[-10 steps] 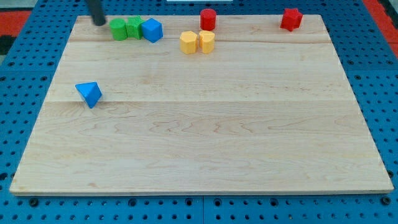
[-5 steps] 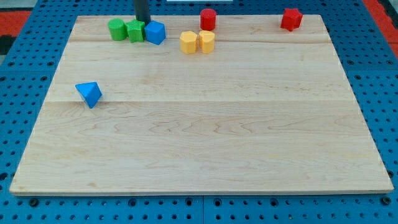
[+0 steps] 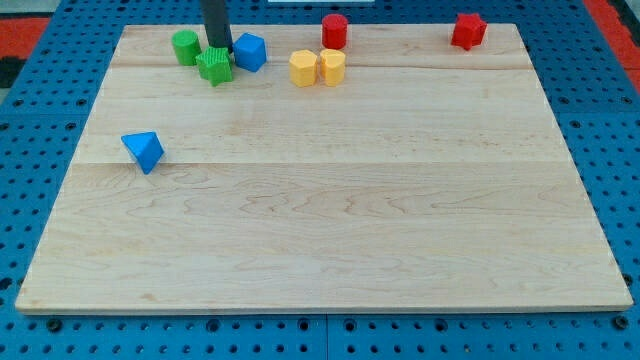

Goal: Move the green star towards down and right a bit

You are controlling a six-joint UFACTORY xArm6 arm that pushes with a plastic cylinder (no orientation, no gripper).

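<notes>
The green star [image 3: 214, 66] lies near the board's top left, just below my tip [image 3: 218, 49]. The dark rod comes down from the view's top edge and its tip touches the star's upper side. A green cylinder [image 3: 185, 46] stands to the star's upper left, right next to it. A blue block [image 3: 250, 51] sits to the star's upper right, close to the rod.
Two yellow blocks [image 3: 318, 67] sit side by side right of the blue block. A red cylinder [image 3: 334, 30] stands above them and a red star [image 3: 467, 30] at the top right. A blue triangular block [image 3: 143, 150] lies at the left. The wooden board's top edge [image 3: 400, 27] is near.
My tip moved right along the top edge, and is now between the green cylinder and blue block. The green star slid downward out of the row.
</notes>
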